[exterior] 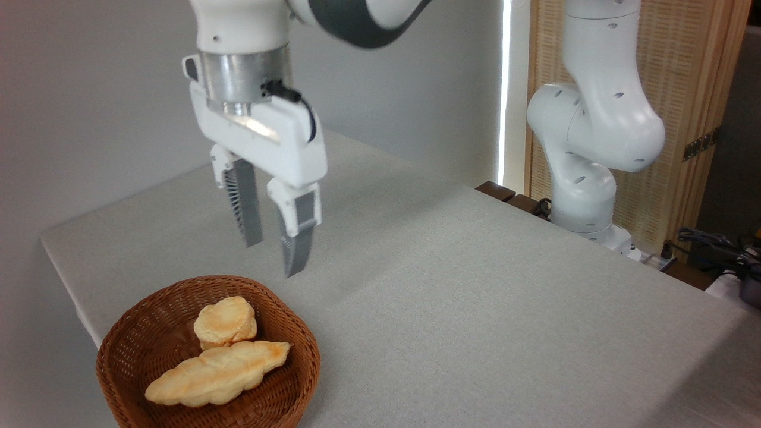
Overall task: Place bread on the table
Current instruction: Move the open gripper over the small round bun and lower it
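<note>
Grey table [475, 309] before us: bread [225, 321] lies in a wicker basket [128, 351] (beside a long twisted loaf [217, 373]); gripper [274, 259] hovers above, jaws apart, empty.

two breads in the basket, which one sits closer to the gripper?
The small round bun, at the back of the basket, nearer the open gripper hanging above. The long twisted bread lies in front of it, touching it.

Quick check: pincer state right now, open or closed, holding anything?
Pincer: open and empty, hanging above the basket; the bread lies untouched in it.
</note>
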Tool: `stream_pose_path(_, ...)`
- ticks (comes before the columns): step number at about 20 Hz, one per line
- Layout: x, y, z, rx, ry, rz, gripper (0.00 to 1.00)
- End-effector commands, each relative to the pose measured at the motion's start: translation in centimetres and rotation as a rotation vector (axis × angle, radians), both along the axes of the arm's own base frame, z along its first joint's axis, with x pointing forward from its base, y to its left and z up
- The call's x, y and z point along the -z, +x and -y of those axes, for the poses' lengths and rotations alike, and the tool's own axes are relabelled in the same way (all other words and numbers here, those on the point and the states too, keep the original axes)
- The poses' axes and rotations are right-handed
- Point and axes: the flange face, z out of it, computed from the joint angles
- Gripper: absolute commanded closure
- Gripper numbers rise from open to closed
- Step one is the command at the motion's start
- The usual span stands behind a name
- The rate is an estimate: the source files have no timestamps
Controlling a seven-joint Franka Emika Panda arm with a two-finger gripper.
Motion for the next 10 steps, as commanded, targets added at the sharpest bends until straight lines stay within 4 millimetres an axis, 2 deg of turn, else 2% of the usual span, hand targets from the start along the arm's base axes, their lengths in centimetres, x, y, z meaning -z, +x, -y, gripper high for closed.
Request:
stream_pose_path(1,1.8,1.4,1.0,0.009,-0.050,0.017,0.00)
stream_pose_path(4,4.2,2.6,2.4,0.026,-0.049,0.007,0.00)
stream_pose_path(7,6.1,3.5,3.0,0.028,-0.048,0.005,0.00)
stream_pose_path(10,8.4,4.3,4.6,0.049,-0.049,-0.010,0.00)
